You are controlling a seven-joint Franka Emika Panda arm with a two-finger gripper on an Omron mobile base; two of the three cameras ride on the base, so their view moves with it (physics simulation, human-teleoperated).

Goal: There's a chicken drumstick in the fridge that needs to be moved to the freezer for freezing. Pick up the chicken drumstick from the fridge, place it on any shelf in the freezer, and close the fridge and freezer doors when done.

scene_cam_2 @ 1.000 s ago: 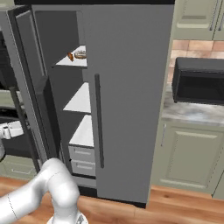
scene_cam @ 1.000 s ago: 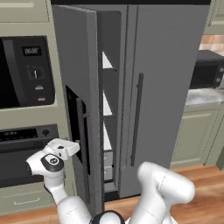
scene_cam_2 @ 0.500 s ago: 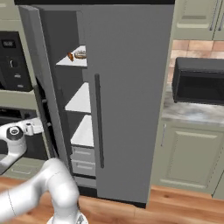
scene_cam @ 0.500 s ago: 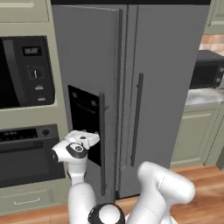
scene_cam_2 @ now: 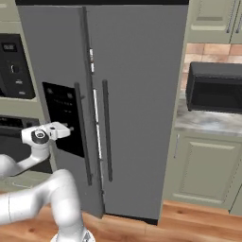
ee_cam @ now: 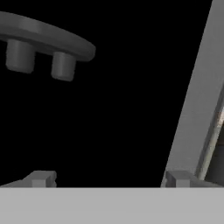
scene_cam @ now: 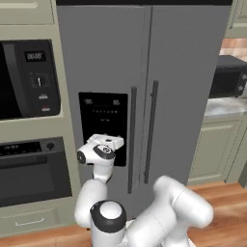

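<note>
The freezer door [scene_cam: 103, 62] with its black dispenser panel [scene_cam: 103, 125] stands nearly shut. In the right base view a thin bright gap [scene_cam_2: 95, 108] remains between the freezer door [scene_cam_2: 56, 52] and the fridge door [scene_cam_2: 142, 85]. My gripper [scene_cam: 114, 142] [scene_cam_2: 64, 129] is open, holds nothing, and sits against the dispenser panel. In the hand view the fingertips [ee_cam: 41, 178] are spread wide before the black recess, below its grey nozzle piece [ee_cam: 43, 43]. The plain fridge door [scene_cam: 188, 91] is shut. The chicken drumstick is hidden.
A built-in microwave [scene_cam: 29, 79] and wall oven [scene_cam: 29, 169] fill the wall left of the unit. To the right, a black microwave [scene_cam_2: 212, 87] stands on a counter [scene_cam_2: 208, 123] over green cabinets. Wooden floor [scene_cam_2: 189, 222] lies in front.
The freezer door has swung from wide open to nearly shut. My open hand has moved right with it, against the dispenser panel. The white shelves inside are now almost hidden.
</note>
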